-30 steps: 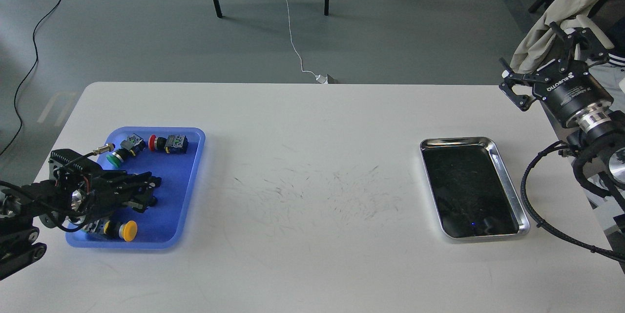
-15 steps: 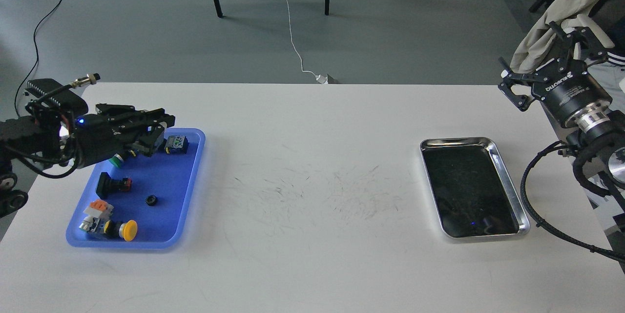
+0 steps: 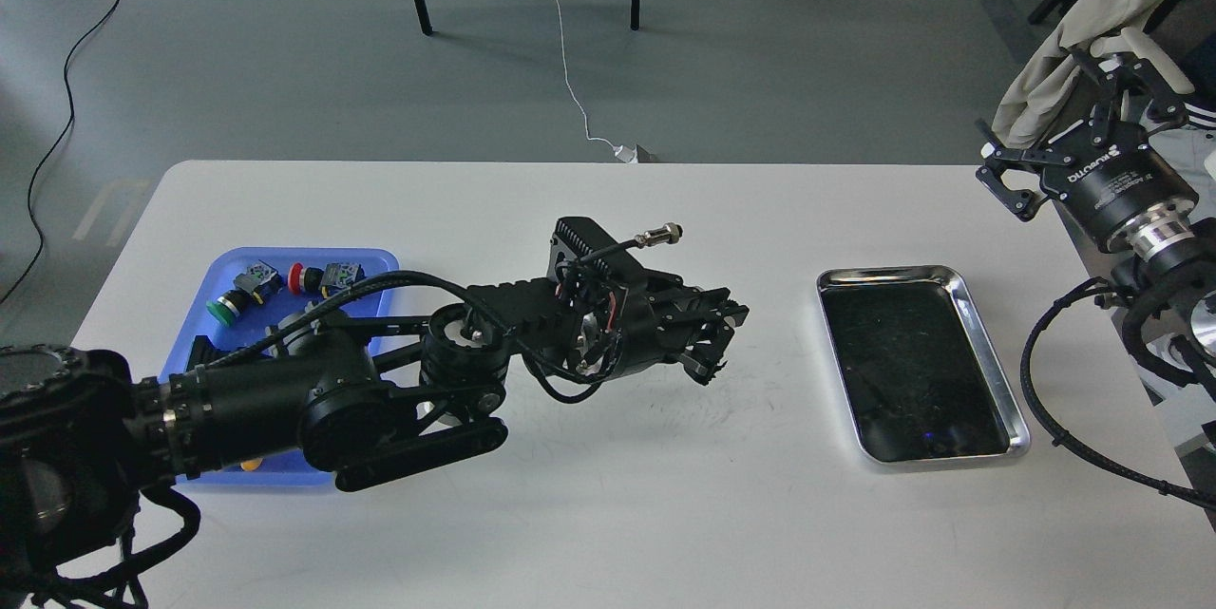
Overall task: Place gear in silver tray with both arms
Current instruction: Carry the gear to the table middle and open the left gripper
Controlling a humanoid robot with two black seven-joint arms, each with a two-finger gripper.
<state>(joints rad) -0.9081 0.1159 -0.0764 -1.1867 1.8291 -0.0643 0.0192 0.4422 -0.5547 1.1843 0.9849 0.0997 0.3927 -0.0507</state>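
The left end effector (image 3: 714, 345) hovered mid-frame over the counter (image 3: 608, 514); grip unclear, gear unseen. Best to travel right and lower gently into the tray (image 3: 912, 362), centre right. The right end effector (image 3: 1056, 123) gaped wide.

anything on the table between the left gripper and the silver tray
No. In the head view, only bare white table with faint dark scuff marks separates the left gripper from the silver tray.

Blue tray (image 3: 375, 259) holds green (image 3: 221, 309) and red buttons (image 3: 296, 278).
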